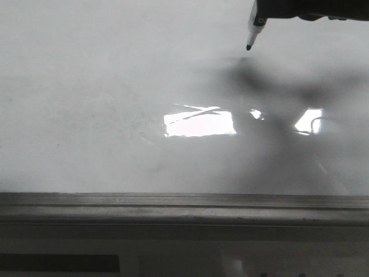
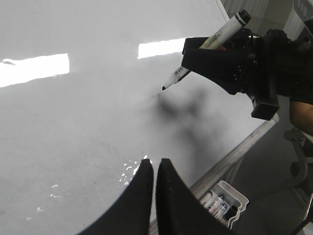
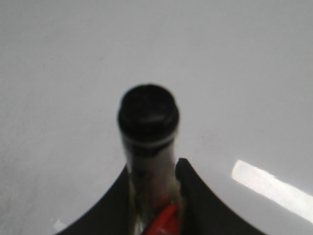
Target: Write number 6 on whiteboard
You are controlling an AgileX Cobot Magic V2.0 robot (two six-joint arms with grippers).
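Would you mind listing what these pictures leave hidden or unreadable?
- Front view: the right gripper is cut off by the top edge; only the marker tip shows.
- Right wrist view: the marker's blurred end hides its tip.
- Left wrist view: the tray's pens are too small to identify.

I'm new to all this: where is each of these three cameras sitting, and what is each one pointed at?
Front view: forward over the glossy white whiteboard; the black-tipped marker in the right gripper enters top right.
Left wrist view: on the left arm; its shut left gripper in front, the right gripper and marker beyond.
Right wrist view: on the right arm, looking along the clamped marker at the board.
All three share marker and board.
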